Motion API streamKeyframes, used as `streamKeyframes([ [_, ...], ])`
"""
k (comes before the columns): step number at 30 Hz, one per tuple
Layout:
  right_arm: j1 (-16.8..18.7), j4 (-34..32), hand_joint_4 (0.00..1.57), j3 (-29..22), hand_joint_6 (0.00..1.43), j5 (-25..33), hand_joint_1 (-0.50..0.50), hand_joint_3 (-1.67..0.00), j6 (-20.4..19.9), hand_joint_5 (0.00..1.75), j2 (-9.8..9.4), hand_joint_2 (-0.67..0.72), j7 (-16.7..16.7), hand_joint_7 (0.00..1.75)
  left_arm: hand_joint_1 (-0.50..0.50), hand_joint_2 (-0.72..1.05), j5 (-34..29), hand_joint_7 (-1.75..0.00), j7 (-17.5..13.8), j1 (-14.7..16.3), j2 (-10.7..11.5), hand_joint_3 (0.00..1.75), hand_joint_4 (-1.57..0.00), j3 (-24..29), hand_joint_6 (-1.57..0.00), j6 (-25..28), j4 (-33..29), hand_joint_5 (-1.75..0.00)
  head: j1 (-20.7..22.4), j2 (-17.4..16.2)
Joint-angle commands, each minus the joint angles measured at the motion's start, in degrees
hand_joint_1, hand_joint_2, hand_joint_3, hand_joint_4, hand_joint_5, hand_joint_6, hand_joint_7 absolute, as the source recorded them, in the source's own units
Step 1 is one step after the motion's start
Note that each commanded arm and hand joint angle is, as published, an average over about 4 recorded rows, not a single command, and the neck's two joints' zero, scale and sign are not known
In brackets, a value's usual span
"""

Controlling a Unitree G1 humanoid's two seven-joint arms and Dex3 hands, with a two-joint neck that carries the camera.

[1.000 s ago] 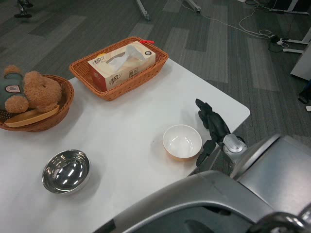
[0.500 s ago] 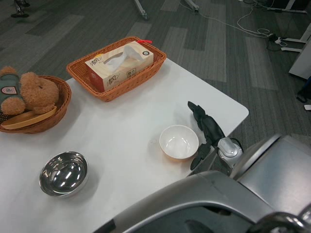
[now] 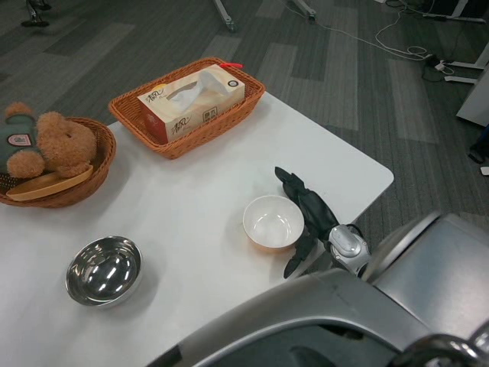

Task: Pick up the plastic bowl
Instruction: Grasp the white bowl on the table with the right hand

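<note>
White surface [image 3: 199, 176] over grey carpet [image 3: 359, 69]. At its far edge, a rectangular wicker basket [image 3: 145, 122] holds a tissue box [image 3: 191, 103]. At far left, a round wicker basket [image 3: 92, 172] holds a brown teddy bear [image 3: 61, 145] and a flat wooden piece [image 3: 50, 183]. A steel bowl [image 3: 104, 270] stands near the front left. Cables [image 3: 397, 34] trail across the carpet at upper right.

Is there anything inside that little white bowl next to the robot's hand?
No, the plastic bowl shows only its bare white inside, with the right hand close against its right side.
</note>
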Motion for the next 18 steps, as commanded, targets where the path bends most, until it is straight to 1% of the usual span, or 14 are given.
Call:
streamKeyframes([
  [1, 1.12, -0.64, 0.00, 1.28, 0.00, -0.08, -0.25, 0.00, -0.23, 0.00, 0.59, 0.28, -0.09, 0.07, -0.50, 0.87, 0.06, 0.00, -0.20, -0.40, 0.56, 0.00, 0.00, 0.58, 0.00, -0.67, 0.74, 0.00, -0.05, 0.14],
  [6, 1.12, -0.73, 0.00, 1.63, 0.00, -0.13, -0.25, 0.00, -0.40, 0.00, 0.72, 0.28, -0.09, 0.07, -0.50, 0.87, 0.06, 0.00, -0.20, -0.62, 0.56, 0.00, 0.00, 0.62, 0.00, -0.67, 0.74, 0.00, -0.37, 0.36],
  [10, 1.12, -0.69, 0.00, 1.99, 0.00, -0.17, -0.25, 0.00, -0.62, 0.00, 0.85, 0.22, -0.18, 0.07, -0.50, 0.87, 0.06, 0.00, -0.29, -1.06, 0.56, 0.00, 0.00, 0.62, 0.00, -0.67, 0.92, 0.00, -0.58, 0.38],
  [12, 1.12, -0.69, 0.00, 2.07, 0.00, -0.17, -0.25, 0.00, -0.62, 0.00, 0.85, 0.22, -0.18, 0.07, -0.50, 0.87, 0.10, 0.00, -0.42, -1.23, 0.56, 0.00, 0.00, 0.62, 0.00, -0.67, 1.01, 0.00, -0.61, 0.45],
  [15, 1.09, -0.69, 0.00, 2.16, 0.00, -0.15, -0.28, -0.02, -0.62, 0.00, 0.85, 0.22, -0.27, 0.07, -0.50, 0.87, 0.14, 0.00, -0.46, -1.32, 0.56, 0.00, 0.00, 0.62, 0.00, -0.67, 1.01, 0.00, -0.60, 0.54],
  [18, 0.98, -0.69, 0.00, 2.42, 0.00, -0.13, -0.30, -0.04, -0.62, 0.00, 0.76, 0.22, -0.40, 0.12, -0.50, 0.87, 0.14, 0.00, -0.46, -1.32, 0.56, 0.00, 0.00, 0.62, 0.00, -0.67, 1.01, 0.00, -0.59, 0.67],
])
